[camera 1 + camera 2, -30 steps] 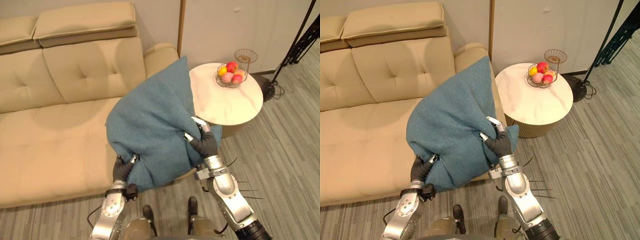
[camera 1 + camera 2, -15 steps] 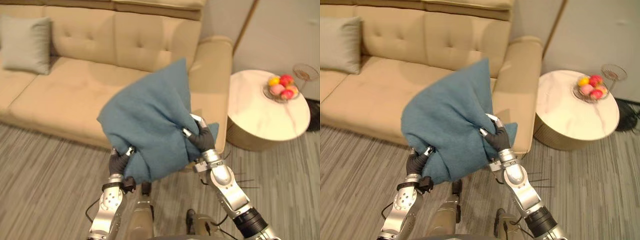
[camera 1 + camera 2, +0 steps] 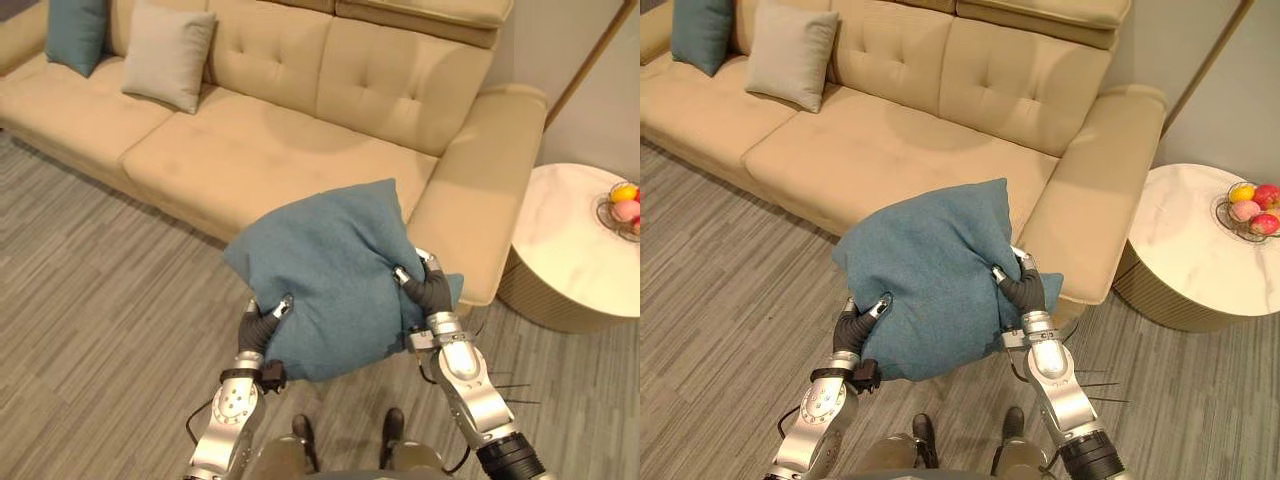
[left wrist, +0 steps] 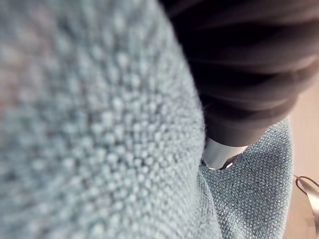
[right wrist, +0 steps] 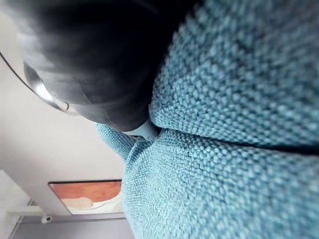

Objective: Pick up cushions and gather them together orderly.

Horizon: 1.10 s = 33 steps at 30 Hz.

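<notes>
We hold the big teal woven-fabric square cushion [image 3: 335, 270] up in front of the beige tufted sofa [image 3: 280, 150]. Our left hand [image 3: 256, 328] curls its fingers [image 3: 284, 303] into the cushion's lower left corner. Our right hand [image 3: 430, 292] pinches the cloth at its right edge.

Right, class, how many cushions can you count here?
3: one blue cushion gripped by the left hand and right hand, a beige cushion on the sofa, a second blue cushion beside it. More may lie outside the frame.

Silver-grey arms [image 3: 468, 375], dark ribbed robot hand [image 3: 431, 291] covers
</notes>
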Tool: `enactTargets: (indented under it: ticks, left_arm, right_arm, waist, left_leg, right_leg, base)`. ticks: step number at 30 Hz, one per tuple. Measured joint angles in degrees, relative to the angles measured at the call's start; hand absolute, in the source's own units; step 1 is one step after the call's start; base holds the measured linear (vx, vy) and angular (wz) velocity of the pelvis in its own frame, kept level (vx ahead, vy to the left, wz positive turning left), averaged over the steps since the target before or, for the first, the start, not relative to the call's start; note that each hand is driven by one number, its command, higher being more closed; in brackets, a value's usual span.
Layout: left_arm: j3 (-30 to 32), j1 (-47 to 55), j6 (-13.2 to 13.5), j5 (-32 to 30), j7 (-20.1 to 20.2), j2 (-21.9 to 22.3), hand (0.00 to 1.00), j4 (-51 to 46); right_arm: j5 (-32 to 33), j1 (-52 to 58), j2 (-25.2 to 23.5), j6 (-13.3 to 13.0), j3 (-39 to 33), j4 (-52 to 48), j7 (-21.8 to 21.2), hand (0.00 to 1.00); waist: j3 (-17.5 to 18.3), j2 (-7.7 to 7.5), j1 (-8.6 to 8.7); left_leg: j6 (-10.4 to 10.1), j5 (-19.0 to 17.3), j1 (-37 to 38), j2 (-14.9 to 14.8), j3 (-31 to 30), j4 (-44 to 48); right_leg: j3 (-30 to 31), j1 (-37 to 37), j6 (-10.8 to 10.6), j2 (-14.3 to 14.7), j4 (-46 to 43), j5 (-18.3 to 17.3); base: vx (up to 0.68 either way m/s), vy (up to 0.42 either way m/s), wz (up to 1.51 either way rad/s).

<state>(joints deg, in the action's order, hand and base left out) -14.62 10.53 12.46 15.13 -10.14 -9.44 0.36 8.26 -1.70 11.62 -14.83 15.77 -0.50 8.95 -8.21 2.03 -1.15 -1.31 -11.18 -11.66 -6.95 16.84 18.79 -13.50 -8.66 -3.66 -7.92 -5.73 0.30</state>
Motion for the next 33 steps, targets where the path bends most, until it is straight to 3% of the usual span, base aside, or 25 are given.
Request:
enactTargets:
  ticks: [3, 5, 6, 9, 10, 11, 12, 13, 14, 15, 16, 17, 18, 19, 21, 22, 23, 26, 27, 30, 32, 33]
  left_arm:
    - [0.0, 0.3, 0.0, 0.0, 0.2, 0.0, 1.0, -0.1]
    - [0.0, 1.2, -0.1, -0.2, 0.2, -0.1, 1.0, -0.4]
    - [0.0, 1.5, -0.1, -0.2, 0.2, 0.0, 1.0, -0.4]
    - [0.0, 1.7, -0.1, -0.6, 0.2, -0.3, 1.0, -0.7]
    - [-0.2, 1.7, -0.1, -0.6, 0.2, -0.3, 1.0, -0.7]
    - [-0.2, 1.5, -0.1, -0.6, 0.2, -0.3, 1.0, -0.6]
    - [-0.4, 1.2, -0.1, -0.6, 0.2, -0.4, 1.0, -0.3]
    - [-0.5, 1.1, -0.1, -0.6, 0.2, -0.4, 1.0, -0.2]
    - [-1.0, 1.1, -0.1, -0.6, 0.2, -0.9, 1.0, 0.3]
    - [-1.3, 1.1, -0.1, -0.6, 0.2, -1.0, 1.0, 0.7]
    - [-1.4, 1.0, -0.1, -0.9, 0.2, 0.3, 1.0, 2.0]
    - [-1.3, 0.7, -0.1, -1.2, 0.3, 0.6, 1.0, 2.5]
    - [-0.9, 0.5, -0.1, -1.2, 0.6, 0.7, 1.0, 2.6]
    - [-0.8, 0.5, -0.1, -1.2, 0.9, 0.8, 1.0, 2.8]
    - [-0.8, 0.8, -0.1, -1.1, 2.3, 1.4, 1.0, 5.1]
    - [-0.8, 0.9, -0.1, -1.1, 2.4, 1.6, 1.0, 5.3]
    - [-0.7, 1.0, -0.1, -1.1, 2.5, 1.8, 1.0, 5.3]
    - [-0.5, 1.0, 0.0, -1.1, 2.7, 2.0, 1.0, 5.2]
    - [-0.5, 1.1, 0.0, -1.1, 2.7, 2.1, 1.0, 5.2]
    - [-0.4, 1.6, -0.1, -1.3, 2.8, 2.7, 1.0, 5.2]
    - [-0.2, 1.8, -0.1, -1.6, 2.8, 3.3, 1.0, 5.2]
    - [0.0, 1.9, -0.1, -2.0, 2.8, 3.7, 1.0, 5.2]
  right_arm:
    - [0.0, 1.0, 0.0, 0.0, 0.0, 0.0, -0.1, 1.0]
    - [0.0, 1.8, -0.2, 0.2, 0.0, 0.5, -0.3, 1.0]
    - [0.0, 1.9, -0.3, 0.3, 0.0, 1.1, -0.3, 1.0]
    - [0.0, 2.0, -0.4, 0.3, 0.1, 1.7, -0.7, 1.0]
    - [0.1, 2.0, 0.2, 0.3, 0.1, 1.7, -1.1, 1.0]
    - [0.1, 2.0, 0.6, 0.3, 0.0, 1.7, -1.4, 1.0]
    - [0.1, 2.1, 1.0, 0.3, 0.0, 1.8, -1.4, 1.0]
    - [0.1, 2.1, 1.1, 0.3, 0.0, 1.8, -1.4, 1.0]
    - [0.1, 2.7, 1.2, 0.4, 0.0, 1.8, -1.4, 1.0]
    - [0.1, 3.3, 1.4, 0.4, 0.0, 1.7, -1.4, 1.0]
    - [0.3, 4.0, 2.2, 0.5, -0.1, 1.8, -1.4, 1.0]
    - [0.7, 4.6, 2.3, 0.6, -0.2, 1.7, -1.4, 1.0]
    - [0.7, 4.4, 2.3, 0.7, -0.2, 1.7, -1.4, 1.0]
    - [0.6, 4.4, 2.3, 0.8, -0.3, 1.7, -1.4, 1.0]
    - [0.6, 5.5, 2.3, 1.0, -0.5, 1.7, -1.4, 1.0]
    - [0.6, 5.9, 2.3, 1.0, -0.6, 1.5, -1.4, 1.0]
    - [0.6, 6.2, 2.3, 1.0, -0.7, 1.2, -1.4, 1.0]
    - [0.6, 6.2, 2.3, 1.0, -0.9, 1.1, -1.4, 1.0]
    - [0.6, 6.2, 2.3, 1.0, -0.9, 1.1, -1.4, 1.0]
    - [0.2, 6.6, 2.1, 1.2, -1.4, 1.1, -1.6, 1.0]
    - [0.1, 6.6, 2.1, 1.2, -1.7, 1.1, -1.6, 1.0]
    - [0.1, 6.7, 2.2, 1.2, -1.7, 1.1, -1.6, 1.0]
  waist:
    - [0.1, -0.32, 0.63]
    - [0.1, -0.32, 1.62]
    - [0.1, -0.1, 1.86]
    - [0.2, -0.21, 2.17]
    - [0.1, 0.0, 2.68]
    - [0.0, 0.09, 3.69]
    - [0.1, -0.28, 4.24]
    - [0.1, -0.47, 4.32]
    - [0.9, -1.98, 5.07]
    - [1.3, -2.18, 5.46]
    - [2.2, 0.07, 5.54]
    - [3.5, 2.41, 5.53]
    - [3.5, 2.84, 5.33]
    - [3.5, 2.96, 4.96]
    - [3.4, 2.9, 3.8]
    - [3.4, 2.89, 3.61]
    - [3.3, 2.84, 3.45]
    - [3.2, 2.74, 3.36]
    - [3.2, 2.7, 3.22]
    - [2.7, 2.57, 3.12]
    - [2.6, 3.04, 2.96]
    - [2.6, 3.51, 2.87]
  left_leg:
    - [1.7, -3.1, -0.3, 2.0, -1.0, 2.9]
    - [4.5, -4.6, 1.8, 4.1, -2.7, 3.5]
    - [4.8, -4.9, 2.6, 4.1, -3.5, 3.4]
    - [4.0, -6.4, 5.9, 3.8, -5.9, 1.9]
    - [3.4, -6.7, 7.6, 3.4, -6.7, 0.5]
    - [2.1, -6.5, 9.7, 3.1, -7.3, -1.1]
    - [0.6, -7.1, 12.1, 3.3, -7.9, -2.2]
    - [0.3, -7.3, 12.9, 3.5, -8.0, -2.5]
    - [-2.0, -8.7, 16.7, 4.5, -8.6, -3.8]
    - [-2.9, -9.2, 18.2, 4.7, -9.3, -4.3]
    - [-4.3, -10.0, 19.1, 3.0, -10.1, -3.5]
    - [-7.5, -9.3, 15.2, -0.9, -10.2, 4.8]
    - [-10.4, -7.5, 11.7, -3.1, -10.1, 13.0]
    - [-11.9, -5.9, 9.3, -4.5, -10.0, 19.3]
    - [-11.3, -4.7, 4.8, -9.1, -7.1, 38.4]
    - [-10.5, -5.2, 4.2, -9.7, -5.8, 40.8]
    - [-7.7, -6.7, 2.8, -10.5, -2.7, 42.6]
    - [-2.0, -9.9, -1.2, -10.1, 0.8, 34.5]
    - [-1.9, -9.9, -1.8, -9.6, 0.2, 31.4]
    - [-3.6, -9.0, -3.5, -6.7, -7.7, 15.2]
    - [-7.5, -5.6, -2.1, -5.6, -12.8, 3.8]
    - [-7.0, -3.4, -1.1, -6.0, -13.1, 0.9]
  right_leg:
    - [1.4, -3.9, 0.4, -3.1, -11.8, -6.5]
    - [4.4, -9.0, 1.9, -5.9, -26.5, -7.0]
    - [4.4, -9.7, 2.4, -6.1, -28.6, -7.8]
    - [4.5, -12.2, 1.9, -2.5, -25.6, -10.4]
    - [4.1, -13.8, 1.7, -0.2, -21.1, -9.5]
    - [3.7, -14.7, 2.0, 1.7, -14.2, -6.1]
    - [2.6, -14.9, 2.2, 2.5, -7.0, -1.6]
    - [2.4, -14.9, 2.1, 2.7, -5.5, -0.5]
    - [2.2, -14.8, 5.2, 2.6, -2.3, 4.9]
    - [2.5, -14.7, 6.9, 2.3, -3.8, 9.8]
    - [1.2, -15.6, 7.7, 3.5, -7.5, 8.9]
    - [-0.1, -15.3, 8.4, 6.1, -8.6, 5.9]
    - [0.2, -14.0, 8.6, 8.1, -7.7, 4.9]
    - [0.6, -12.8, 8.9, 9.4, -6.6, 5.0]
    - [3.2, -4.9, 10.1, 13.6, -1.1, 4.8]
    - [4.2, -3.1, 10.2, 14.2, 0.1, 4.7]
    - [6.6, -0.3, 9.9, 15.0, 2.2, 4.0]
    - [12.3, 3.2, 9.8, 15.1, 5.1, 3.7]
    - [13.6, 3.6, 9.7, 15.0, 5.1, 3.5]
    - [18.8, 6.3, 8.4, 13.9, 4.6, 2.5]
    - [22.3, 6.9, 6.1, 13.5, 2.8, 1.1]
    - [22.9, 7.2, 5.3, 13.6, 2.6, 0.6]
  base:
    - [0.04, 0.139, 0.16]
    - [0.15, 0.122, 0.42]
    - [0.22, 0.082, 0.42]
    - [0.26, 0.002, 0.38]
    - [0.33, -0.077, 0.43]
    - [0.56, -0.154, 0.58]
    - [0.44, -0.124, 0.48]
    - [0.59, -0.199, 0.5]
    - [0.42, -0.172, 0.44]
    - [0.52, -0.227, 0.45]
    - [0.51, -0.23, 0.21]
    - [0.6, -0.272, -0.05]
    - [0.6, -0.258, -0.22]
    - [0.48, -0.225, -0.52]
    - [0.44, -0.169, -0.76]
    - [0.41, -0.106, -0.81]
    - [0.31, -0.06, -0.65]
    - [0.33, -0.007, -0.86]
    - [0.27, 0.075, -0.9]
    - [0.27, 0.181, -0.98]
    - [0.21, 0.277, -1.2]
    - [0.14, 0.314, -1.22]
